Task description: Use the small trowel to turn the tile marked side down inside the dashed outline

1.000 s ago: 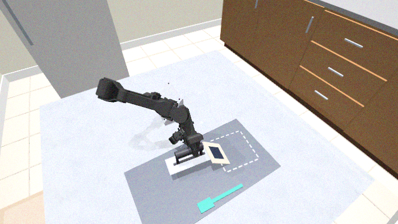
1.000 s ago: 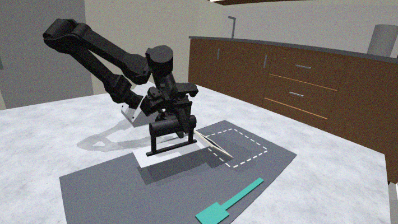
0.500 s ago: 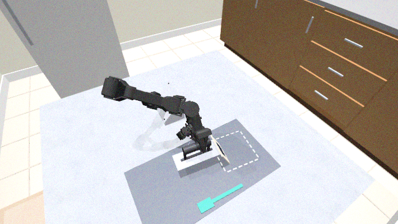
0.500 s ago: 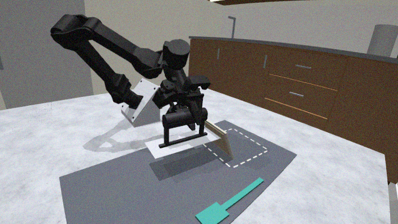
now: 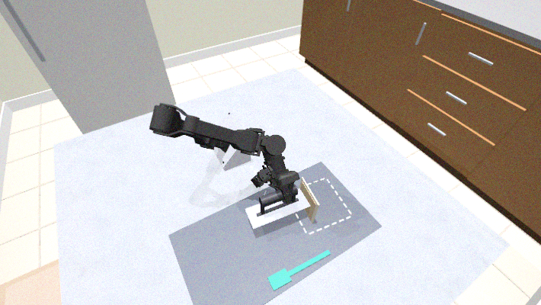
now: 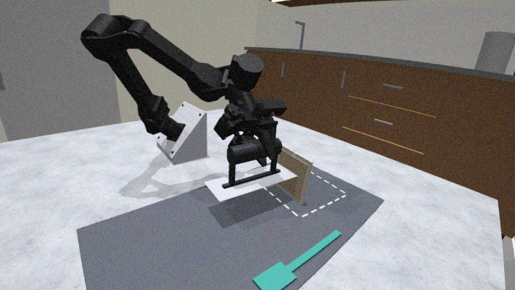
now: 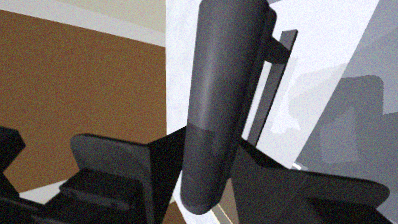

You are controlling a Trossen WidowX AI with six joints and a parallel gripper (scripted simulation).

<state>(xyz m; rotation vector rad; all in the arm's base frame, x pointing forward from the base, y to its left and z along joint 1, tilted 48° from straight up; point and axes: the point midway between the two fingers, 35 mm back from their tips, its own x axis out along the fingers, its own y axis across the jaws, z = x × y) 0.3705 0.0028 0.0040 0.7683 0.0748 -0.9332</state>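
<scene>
Mat (image 5: 228, 259) (image 6: 145, 246) (image 7: 382, 60): on the worktop (image 5: 114, 183) (image 6: 54, 163) (image 7: 175, 65)
Outline (image 5: 339, 197) (image 6: 323, 206): on the mat, right of the trowel in the top view
Trowel (image 5: 263, 218) (image 6: 217, 190) (image 7: 220, 75): in the pincer (image 5: 286, 194) (image 6: 266, 152) (image 7: 209, 130), blade above the mat
Tile (image 5: 310, 203) (image 7: 229, 200): upright at the blade's end, lower edge in the outline
Spatula (image 5: 280, 279) (image 6: 275, 277): on the mat, nearer the viewer than trowel and outline

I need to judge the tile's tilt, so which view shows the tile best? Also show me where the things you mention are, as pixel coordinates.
Exterior: there the tile (image 5: 309, 200) (image 6: 297, 174) (image 7: 226, 202) stands on edge, its plain face and thickness in sight. Top shows mainly its upper edge and a narrow strip of face; wrist, just a sliver beside the handle (image 5: 273, 198) (image 6: 250, 151) (image 7: 220, 90).
</scene>
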